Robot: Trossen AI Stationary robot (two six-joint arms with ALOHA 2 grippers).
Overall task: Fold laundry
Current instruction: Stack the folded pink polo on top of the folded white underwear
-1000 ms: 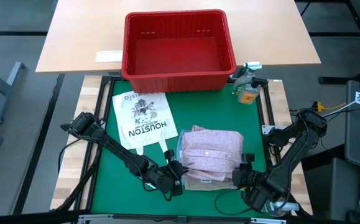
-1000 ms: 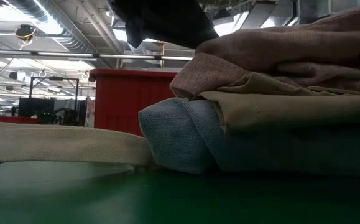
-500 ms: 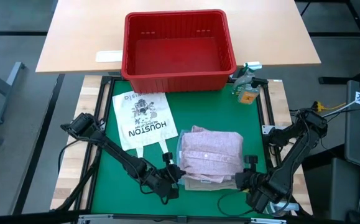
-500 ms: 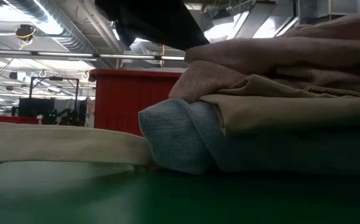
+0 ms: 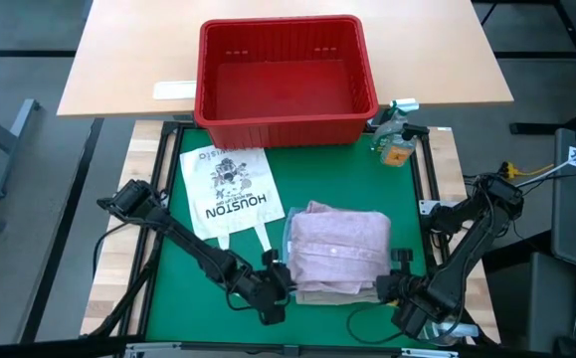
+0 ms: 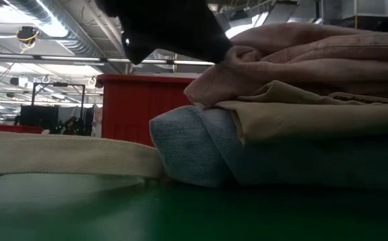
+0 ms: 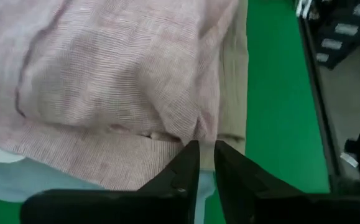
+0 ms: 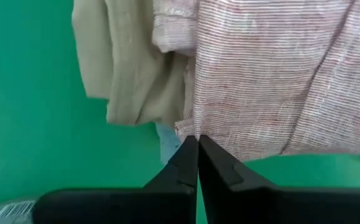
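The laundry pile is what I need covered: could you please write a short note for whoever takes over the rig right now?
Left end effector: at the pile's near-left corner, fingers nearly together at the pink shirt's hem; a grip cannot be confirmed.
Right end effector: shut at the shirt's near-right corner, apparently pinching its edge.
Pile: the shirt on top, the tan cloth under it, the jeans at the bottom, on the green mat.
Printed tote bag lies flat to the left; red basket behind.
Done: three garments stacked.
Left: neaten the shirt's near edge.

jeans [image 6: 194,150] mostly buried under shirt [image 5: 335,244], tote print [image 5: 230,189] partly unreadable
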